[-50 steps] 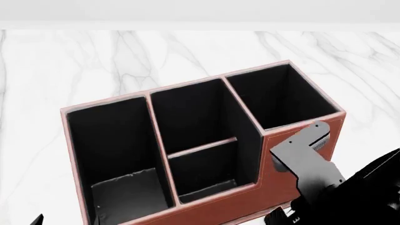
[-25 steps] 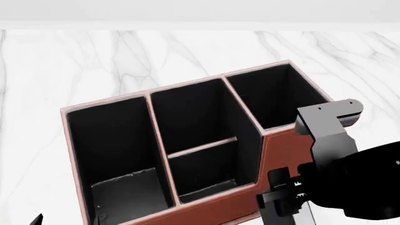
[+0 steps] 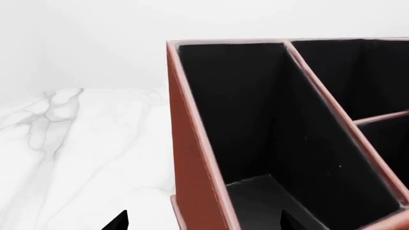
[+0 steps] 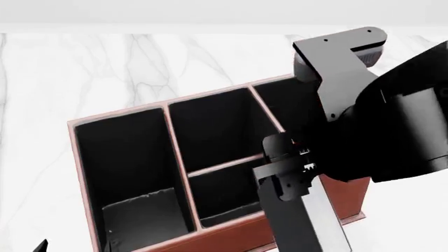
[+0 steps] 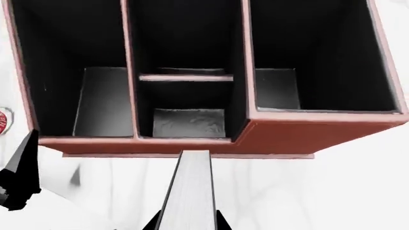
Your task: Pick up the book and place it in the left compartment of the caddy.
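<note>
The reddish-brown caddy [image 4: 119, 118] stands on the marble table. Its left compartment [image 4: 129, 168] is long, black-lined and holds nothing; it also shows in the right wrist view [image 5: 99, 103] and the left wrist view [image 3: 255, 139]. My right gripper [image 4: 297, 191] is shut on the book [image 4: 308, 226], black covers with white page edges, and holds it above the caddy's front, over the middle and right sections. In the right wrist view the book [image 5: 188, 191] sticks out between the right gripper's [image 5: 187, 219] jaws towards the middle sections. My left gripper [image 3: 204, 224] is open, straddling the caddy's left wall.
The marble table [image 4: 105, 68] runs back to a white wall. The two short divided sections [image 4: 224, 173] lie in the caddy's middle; my right arm [image 4: 392, 121] hides most of the tall square section. A sliver of the red mug [image 5: 2, 119] shows left of the caddy.
My right arm has risen and swung left from the caddy's right front corner to above the caddy, bringing the book into view. The caddy and the left gripper have not moved.
</note>
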`<state>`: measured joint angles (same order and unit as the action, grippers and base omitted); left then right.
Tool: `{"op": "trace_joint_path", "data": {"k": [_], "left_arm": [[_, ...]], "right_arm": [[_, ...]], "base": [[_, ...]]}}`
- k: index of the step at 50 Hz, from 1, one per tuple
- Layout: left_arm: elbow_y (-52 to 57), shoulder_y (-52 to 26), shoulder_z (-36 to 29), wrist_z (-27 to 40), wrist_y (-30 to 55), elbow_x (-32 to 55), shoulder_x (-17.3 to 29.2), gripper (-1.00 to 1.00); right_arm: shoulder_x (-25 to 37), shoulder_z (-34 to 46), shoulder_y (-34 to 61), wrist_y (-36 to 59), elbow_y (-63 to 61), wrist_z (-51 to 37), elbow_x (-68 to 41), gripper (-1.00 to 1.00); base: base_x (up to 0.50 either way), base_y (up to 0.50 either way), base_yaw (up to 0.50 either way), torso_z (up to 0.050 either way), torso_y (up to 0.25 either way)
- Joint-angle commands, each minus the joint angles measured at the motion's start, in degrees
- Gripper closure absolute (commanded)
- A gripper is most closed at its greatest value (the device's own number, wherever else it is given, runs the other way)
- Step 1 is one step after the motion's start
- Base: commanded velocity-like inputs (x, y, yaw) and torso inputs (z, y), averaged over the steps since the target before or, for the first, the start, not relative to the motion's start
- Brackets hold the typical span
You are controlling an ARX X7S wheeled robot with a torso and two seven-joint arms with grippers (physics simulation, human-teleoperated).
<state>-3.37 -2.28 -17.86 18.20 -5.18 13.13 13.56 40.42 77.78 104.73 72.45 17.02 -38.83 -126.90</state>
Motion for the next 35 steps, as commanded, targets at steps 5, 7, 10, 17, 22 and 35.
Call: {"op": "trace_joint_path", "data": {"k": [5, 7, 10, 17, 22, 35], "left_arm": [[-0.1, 0.0, -0.4, 0.4, -0.2, 0.1, 0.2, -1.00], [0.0, 0.0, -0.4, 0.4, -0.2, 0.1, 0.3, -1.00], [0.0, -0.2, -0.4, 0.5, -0.2, 0.2, 0.3, -1.00], [-0.2, -0.3, -0.6, 0.6, -0.2, 0.3, 0.4, -1.00], [-0.2, -0.4, -0.8, 0.6, -0.3, 0.4, 0.5, -1.00], [-0.1, -0.5, -0.9, 0.8, -0.3, 0.9, 0.7, -1.00]], "right_arm": [[-11.7, -1.7, 17.2, 7.6, 13.1, -0.7, -3.6, 1.00], [-13.4, -2.2, 16.9, 7.4, 14.9, 1.9, -0.3, 1.00], [-16.0, -2.8, 15.6, 6.3, 16.7, 6.4, 4.9, 1.00], [-20.8, -2.6, 13.3, 3.5, 20.3, 15.9, 13.1, 1.00], [-23.6, -1.9, 11.7, 1.5, 21.6, 20.1, 16.8, 1.00], [-32.1, 0.3, 10.8, -2.6, 27.8, 33.1, 24.5, 1.00]], "base": [[0.00, 0.00, 0.00, 0.000, 0.002], [0.00, 0.00, 0.00, 0.000, 0.000], [0.00, 0.00, 0.00, 0.000, 0.000], [0.00, 0.00, 0.00, 0.000, 0.000], [0.00, 0.00, 0.00, 0.000, 0.002], [0.00, 0.00, 0.00, 0.000, 0.001]]}}
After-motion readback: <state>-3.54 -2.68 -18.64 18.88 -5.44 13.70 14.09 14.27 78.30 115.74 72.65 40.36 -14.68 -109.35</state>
